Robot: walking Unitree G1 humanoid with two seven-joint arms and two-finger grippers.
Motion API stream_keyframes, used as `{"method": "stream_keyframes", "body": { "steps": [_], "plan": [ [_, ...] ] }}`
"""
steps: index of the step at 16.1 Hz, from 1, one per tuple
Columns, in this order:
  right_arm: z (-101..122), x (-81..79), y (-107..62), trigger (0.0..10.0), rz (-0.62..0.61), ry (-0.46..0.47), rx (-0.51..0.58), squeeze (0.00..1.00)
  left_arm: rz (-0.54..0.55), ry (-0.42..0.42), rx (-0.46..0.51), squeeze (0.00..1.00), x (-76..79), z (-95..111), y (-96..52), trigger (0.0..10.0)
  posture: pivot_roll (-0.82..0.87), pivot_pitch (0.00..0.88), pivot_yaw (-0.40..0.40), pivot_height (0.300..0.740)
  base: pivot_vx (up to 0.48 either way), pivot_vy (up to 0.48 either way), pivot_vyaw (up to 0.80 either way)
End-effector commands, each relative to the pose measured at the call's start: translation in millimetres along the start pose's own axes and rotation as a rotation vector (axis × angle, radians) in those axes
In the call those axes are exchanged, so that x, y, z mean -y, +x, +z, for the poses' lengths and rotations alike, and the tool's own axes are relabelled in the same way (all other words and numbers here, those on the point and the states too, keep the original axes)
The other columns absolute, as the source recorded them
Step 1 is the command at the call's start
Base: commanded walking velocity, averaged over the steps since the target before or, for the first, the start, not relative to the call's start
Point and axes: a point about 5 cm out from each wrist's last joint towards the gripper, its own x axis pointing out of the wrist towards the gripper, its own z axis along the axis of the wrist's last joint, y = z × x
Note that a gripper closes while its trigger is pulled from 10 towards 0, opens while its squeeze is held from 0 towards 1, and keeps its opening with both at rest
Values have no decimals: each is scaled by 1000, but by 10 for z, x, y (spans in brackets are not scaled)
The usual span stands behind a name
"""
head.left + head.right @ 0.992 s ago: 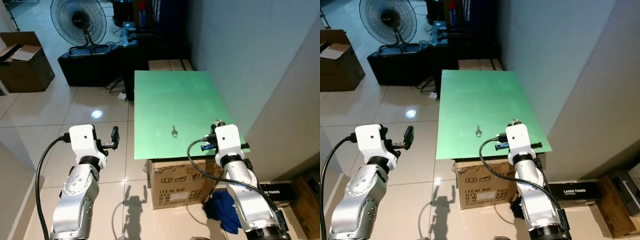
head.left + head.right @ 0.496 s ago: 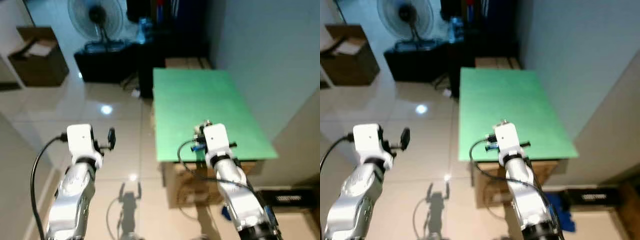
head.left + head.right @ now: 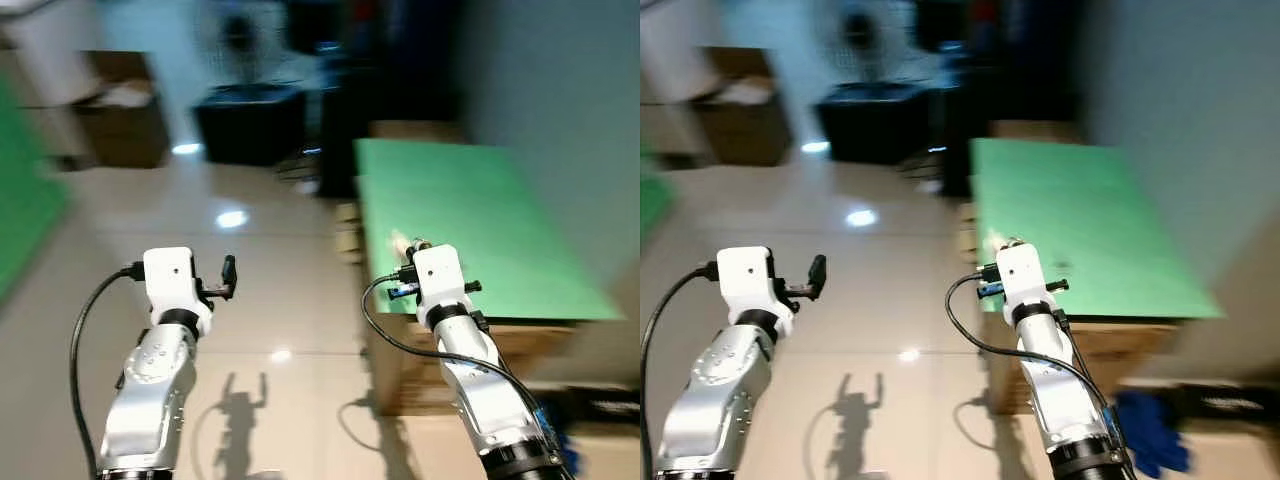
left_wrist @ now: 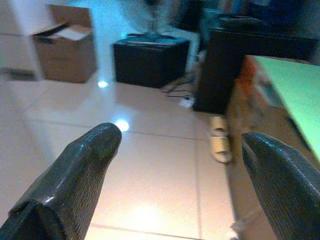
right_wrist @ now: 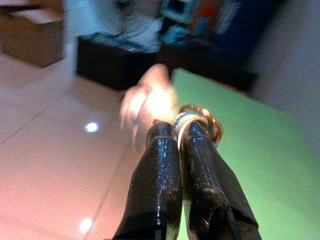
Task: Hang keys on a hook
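The right pincer [image 5: 181, 132] is pressed together on the keys' [image 5: 202, 120] ring, at frame centre over the near left corner of the green surface [image 3: 480, 220]. The left pincer [image 4: 180, 150] is spread wide, holding nothing, above the tiled floor [image 3: 250, 270].

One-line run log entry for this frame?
phase: carrying, view blurred | right gripper: shut on key ring, beside green table | left gripper: open, idle over floor | hook: unseen
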Motion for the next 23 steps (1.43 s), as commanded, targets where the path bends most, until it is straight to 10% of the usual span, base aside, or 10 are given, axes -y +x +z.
{"method": "stream_keyframes", "body": {
  "steps": [1,15,19,23],
  "plan": [
    [-24,28,10,0,1,-21,-10,47,-4,18,-18,0,43,-41,6,10000,-76,0,16,740,0,0,800],
    [-108,-90,112,0,74,-44,-41,212,29,78,-23,0,57,-85,48,10000,-53,0,1,740,0,0,800],
    [-124,-89,128,0,93,-54,-45,0,39,78,-28,0,64,-108,37,10000,-53,0,1,740,0,0,800],
    [-131,-115,120,0,119,-58,-38,0,48,77,-35,0,53,-126,15,10000,-40,0,-19,740,0,0,795]
  ]
}}
